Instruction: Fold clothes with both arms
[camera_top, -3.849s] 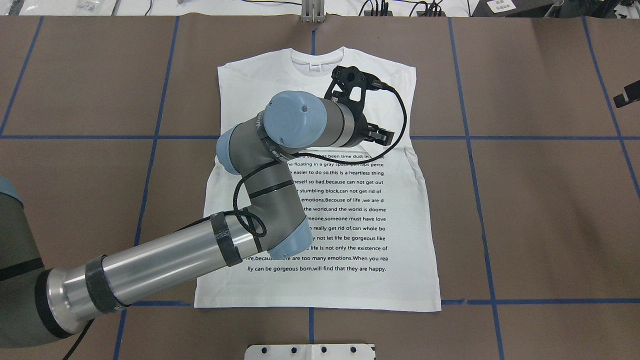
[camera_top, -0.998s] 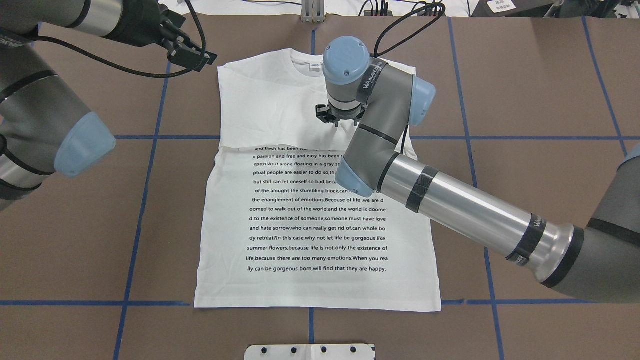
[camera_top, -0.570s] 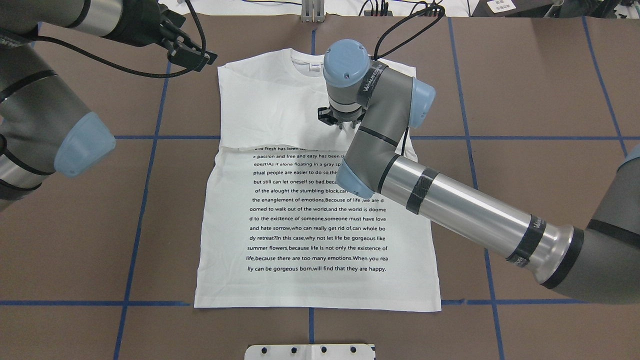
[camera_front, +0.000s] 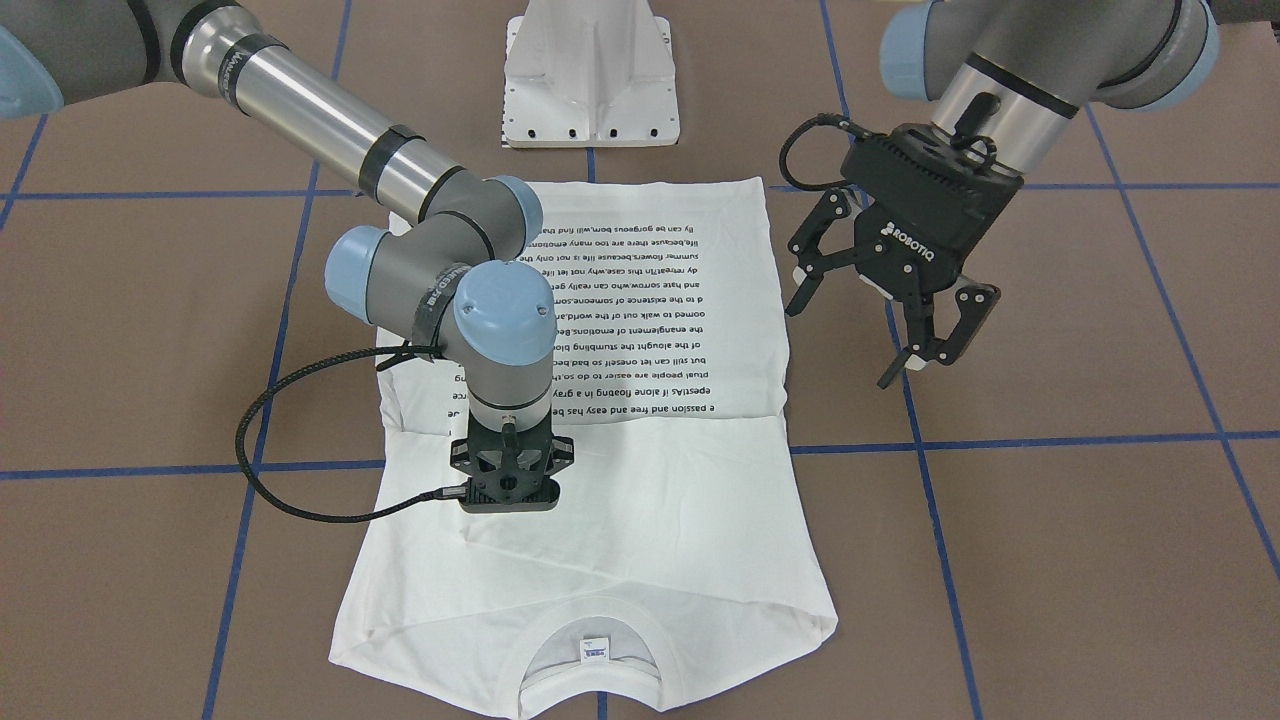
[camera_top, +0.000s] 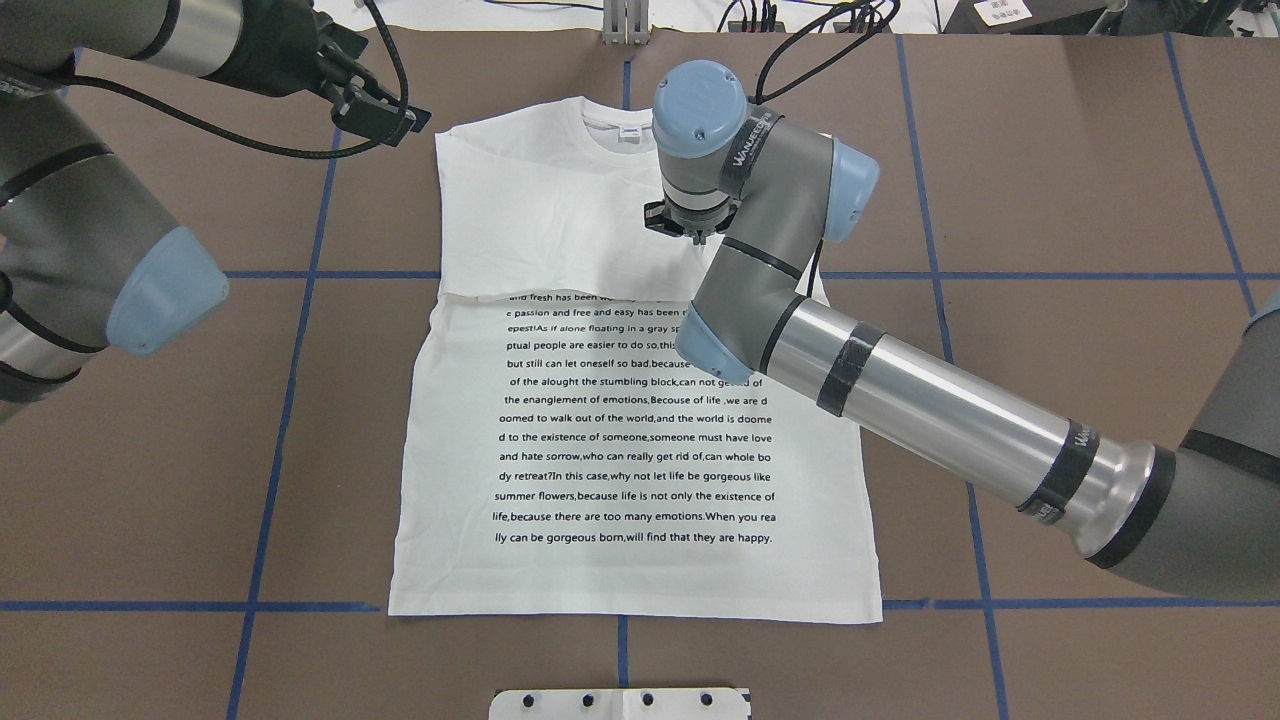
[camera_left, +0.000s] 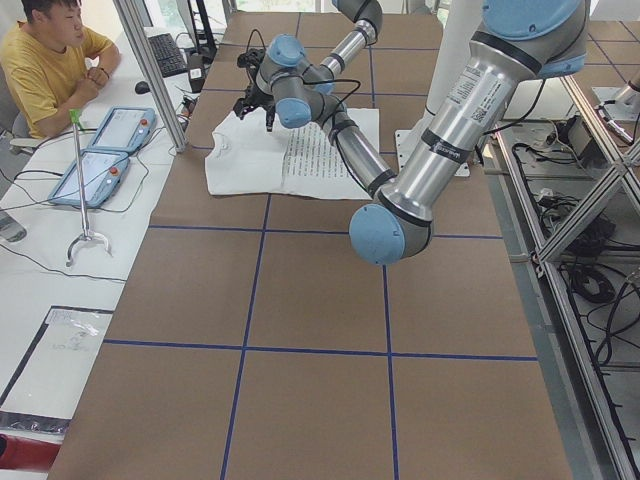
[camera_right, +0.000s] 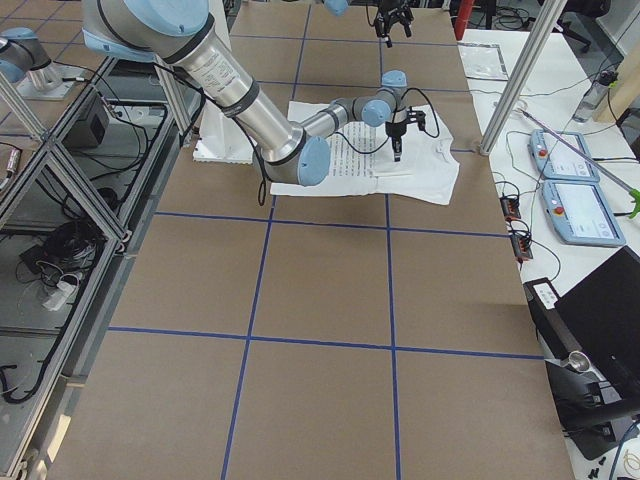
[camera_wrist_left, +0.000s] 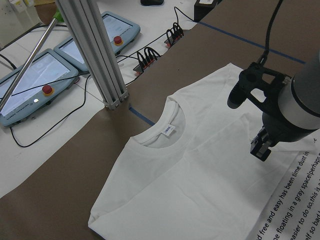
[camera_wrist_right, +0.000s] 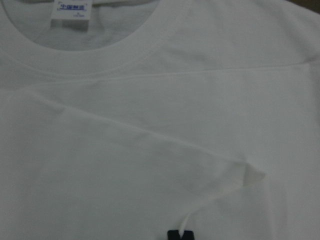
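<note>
The white T-shirt (camera_top: 450, 560) lies flat on the table, printed text up, with its sleeves folded in across the chest (camera_wrist_left: 190, 175). Its ribbed collar and small tag (camera_wrist_right: 72, 10) point away from the robot. My right gripper (camera_top: 690, 232) points straight down over the upper chest, just below the collar. Its fingertips (camera_wrist_left: 261, 149) are pressed together, and a pinched fold of white cloth shows between them. A folded sleeve's cuff corner (camera_wrist_right: 252, 176) lies just ahead of them. My left gripper (camera_front: 845, 340) hangs open and empty above the bare table beside the shirt's edge.
The white pedestal base (camera_front: 590, 70) stands at the near table edge. Blue tape lines (camera_top: 300, 275) grid the brown table. Past the far edge are an aluminium post (camera_wrist_left: 95, 50), teach pendants (camera_left: 95, 165) and a seated person (camera_left: 45, 60).
The left arm has withdrawn from over the shirt to its far-left corner and the right arm has come in. In the last second the right gripper shifted slightly toward the collar.
</note>
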